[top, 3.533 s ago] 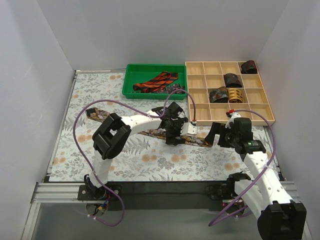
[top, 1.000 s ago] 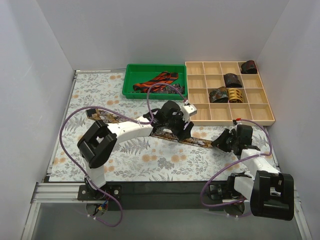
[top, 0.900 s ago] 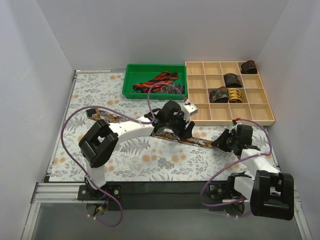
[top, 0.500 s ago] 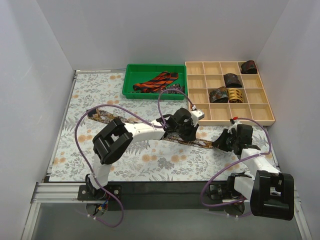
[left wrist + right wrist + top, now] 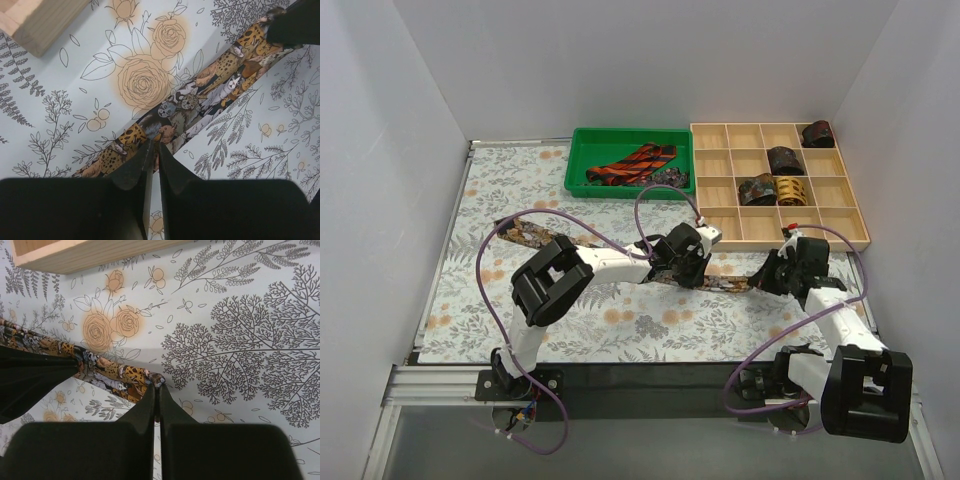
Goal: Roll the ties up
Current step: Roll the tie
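In front of the wooden tray [image 5: 745, 243], the flat tie [image 5: 725, 284] lies pinched at two points.
Right gripper [image 5: 156, 385] closed on its tip, left gripper [image 5: 152, 146] clamped further along, likely holding it taut to start rolling; rolled ties [image 5: 757, 189] sit in the tray, unrolled ties [image 5: 638, 163] left of it.

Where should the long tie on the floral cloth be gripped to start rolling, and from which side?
The tie: pinch its pointed end from above. It lies flat and stretched, so only that free tip should lift easily; the right gripper is shut there.
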You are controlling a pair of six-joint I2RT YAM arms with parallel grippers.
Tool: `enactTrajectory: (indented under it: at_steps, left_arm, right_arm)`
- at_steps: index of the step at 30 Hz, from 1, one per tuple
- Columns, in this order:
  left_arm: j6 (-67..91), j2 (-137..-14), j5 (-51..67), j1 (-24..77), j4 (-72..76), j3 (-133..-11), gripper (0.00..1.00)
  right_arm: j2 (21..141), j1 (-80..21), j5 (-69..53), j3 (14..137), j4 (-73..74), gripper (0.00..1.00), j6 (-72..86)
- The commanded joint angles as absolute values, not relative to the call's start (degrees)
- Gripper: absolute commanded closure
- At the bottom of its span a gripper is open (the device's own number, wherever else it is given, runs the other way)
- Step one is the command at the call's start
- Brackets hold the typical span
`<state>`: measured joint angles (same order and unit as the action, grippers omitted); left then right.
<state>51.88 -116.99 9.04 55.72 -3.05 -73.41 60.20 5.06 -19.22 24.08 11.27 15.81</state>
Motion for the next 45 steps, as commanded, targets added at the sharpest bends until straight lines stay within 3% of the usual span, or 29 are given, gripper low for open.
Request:
enactTrajectory:
  at_steps: [1,23,30,37,45]
  left_arm:
    - [53.87,-118.74,6.77,55.99,-6.33,-71.63,0.89]
    - [58.36,-117.60,6.68,55.99,-3.08,-69.61,0.89]
    - [60.38,-116.99,6.68,55.99,-1.59,-68.65,0.89]
    - [61.44,-116.28,7.12,55.99,-0.35,-67.06,0.89]
    - [62.14,-116.10,7.38,55.99,1.21,-66.45,0.90]
  right_arm:
    - [58.54,3.70,-14.95,29.17,16.25,0.99,14.06]
    - [64.68,-15.20,5.26,42.27,29.62,0.99,14.68]
    - [68.55,-21.26,3.52,43.59,27.52,0.99,19.15]
    - [68.99,-22.50,-5.08,40.79,18.55,0.98,24.34]
    - [71.72,-23.99,-5.10,41.40,17.14,0.97,25.05]
